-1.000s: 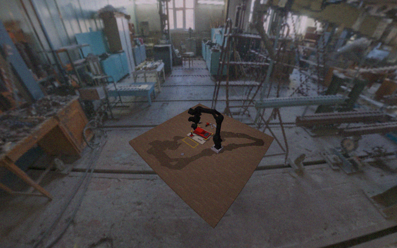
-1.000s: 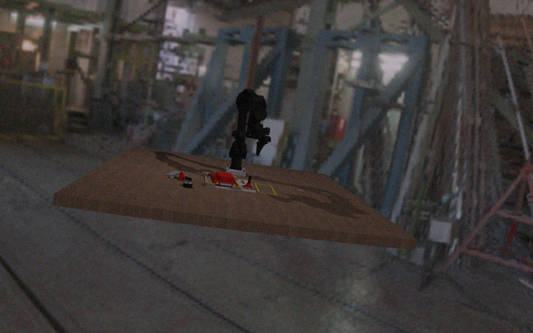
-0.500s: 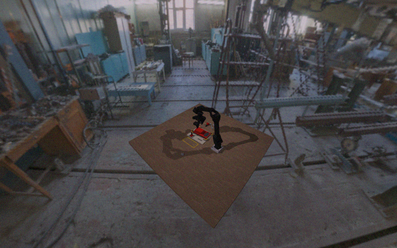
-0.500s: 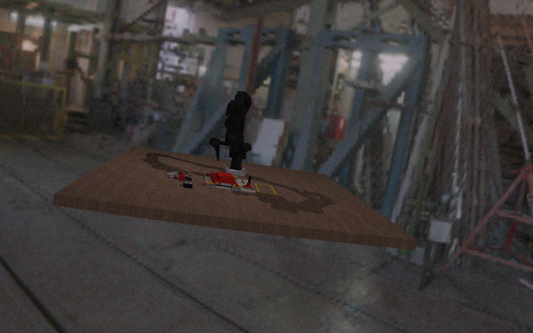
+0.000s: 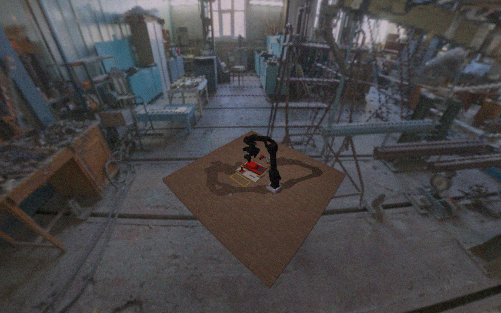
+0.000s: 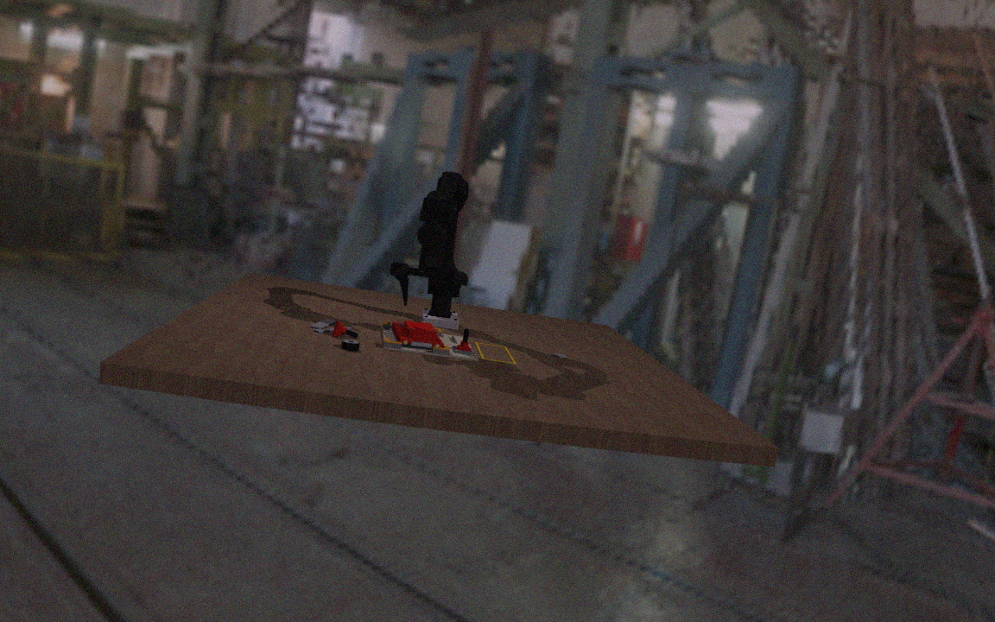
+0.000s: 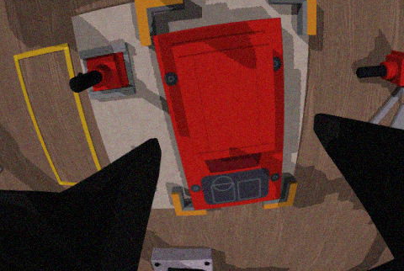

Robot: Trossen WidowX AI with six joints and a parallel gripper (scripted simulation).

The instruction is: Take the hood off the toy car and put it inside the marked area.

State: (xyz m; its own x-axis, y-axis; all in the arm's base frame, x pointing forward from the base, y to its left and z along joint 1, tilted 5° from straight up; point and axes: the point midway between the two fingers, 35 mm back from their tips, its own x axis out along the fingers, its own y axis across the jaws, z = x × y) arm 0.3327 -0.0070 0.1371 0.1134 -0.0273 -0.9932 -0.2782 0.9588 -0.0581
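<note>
The red toy car (image 5: 255,167) (image 6: 416,333) (image 7: 225,103) lies in a white base plate (image 7: 126,125) with orange corner brackets. Its flat red hood panel is on it, with a grey block at the near end. The yellow outline of the marked area (image 5: 245,177) (image 6: 497,362) (image 7: 79,108) lies on the table beside the plate, with nothing inside it. My gripper (image 5: 247,157) (image 6: 407,288) (image 7: 238,135) is open and holds nothing. It hangs straight above the car, one finger to each side in the wrist view, not touching it.
A red part with a black peg (image 7: 103,74) (image 6: 465,340) sits on the plate near the marked area. A black wheel (image 6: 350,345) and another red pegged part (image 7: 387,71) (image 6: 339,330) lie on the wooden table (image 5: 252,233) (image 6: 254,363). The arm's base (image 5: 273,188) (image 7: 182,263) stands close behind the car.
</note>
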